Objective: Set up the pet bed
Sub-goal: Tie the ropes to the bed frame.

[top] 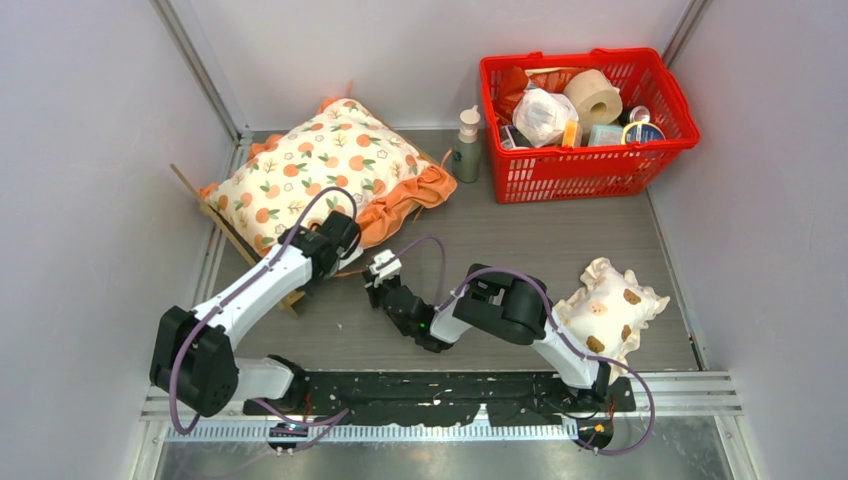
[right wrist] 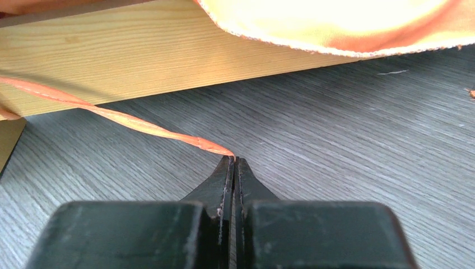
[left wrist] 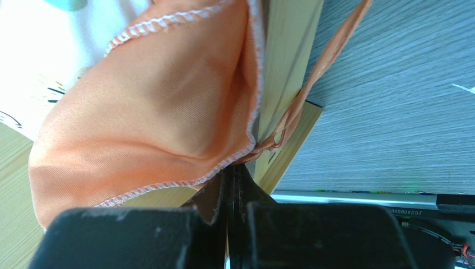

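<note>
The bed (right wrist: 140,56) stands at the far left of the table (top: 560,240), under the cushion (top: 320,170). The left gripper (left wrist: 232,171), jaws pressed together, is at the ruffle (left wrist: 145,112) hem by the bed's corner. The right gripper (right wrist: 234,159) pinches the tie (right wrist: 129,120) at its end, with bare table to its right.

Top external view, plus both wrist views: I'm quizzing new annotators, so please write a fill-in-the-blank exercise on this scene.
1. The spotted pillow lies on the table beside the ___ arm.
2. The toilet roll sits inside the ___ basket.
3. The right end effector is shut on the end of an ___ tie string.
4. The cushion lies on the pet bed, whose frame is made of light ___.

Missing words: right; red; orange; wood.
</note>
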